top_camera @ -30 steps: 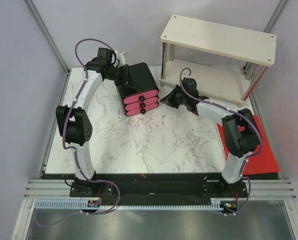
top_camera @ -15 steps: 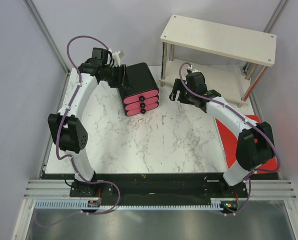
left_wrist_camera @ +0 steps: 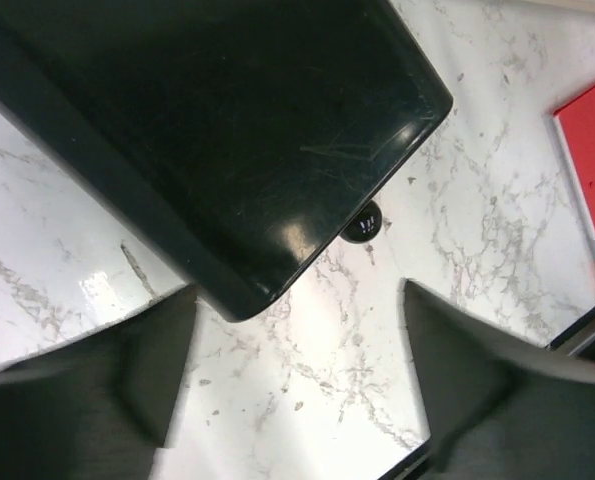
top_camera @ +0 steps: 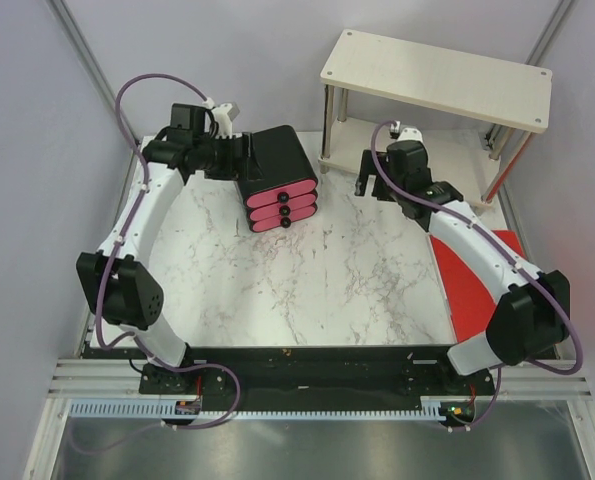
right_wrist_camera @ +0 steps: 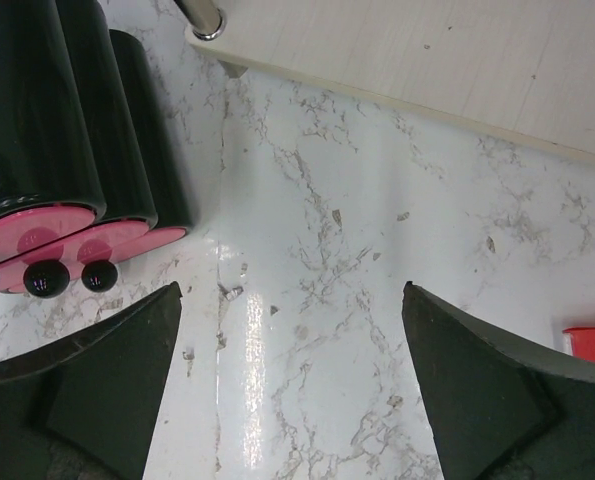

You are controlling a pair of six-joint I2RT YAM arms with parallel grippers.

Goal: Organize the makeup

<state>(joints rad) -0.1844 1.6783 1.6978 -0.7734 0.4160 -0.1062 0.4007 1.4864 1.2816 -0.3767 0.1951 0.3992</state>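
Note:
No makeup shows in any view. A black box (top_camera: 277,180) with three shut pink drawers stands at the back of the marble table (top_camera: 307,280). My left gripper (top_camera: 239,158) is open at the box's left rear side; in the left wrist view its jaws (left_wrist_camera: 297,292) stand wide, with only marble between them and the box's corner (left_wrist_camera: 227,120) just ahead. My right gripper (top_camera: 369,185) hangs open to the right of the box, apart from it. The right wrist view (right_wrist_camera: 292,290) has bare marble between its fingers, and the drawer fronts (right_wrist_camera: 67,235) lie to the left.
A two-tier wooden shelf (top_camera: 437,80) stands at the back right, its lower board (right_wrist_camera: 427,60) just beyond my right gripper. A red mat (top_camera: 477,290) lies along the table's right edge. Grey walls close in the back and sides.
Both grippers have opened. The right gripper has drawn away from the box's right side toward the shelf. The left arm has swung outward, its gripper still by the box's left rear.

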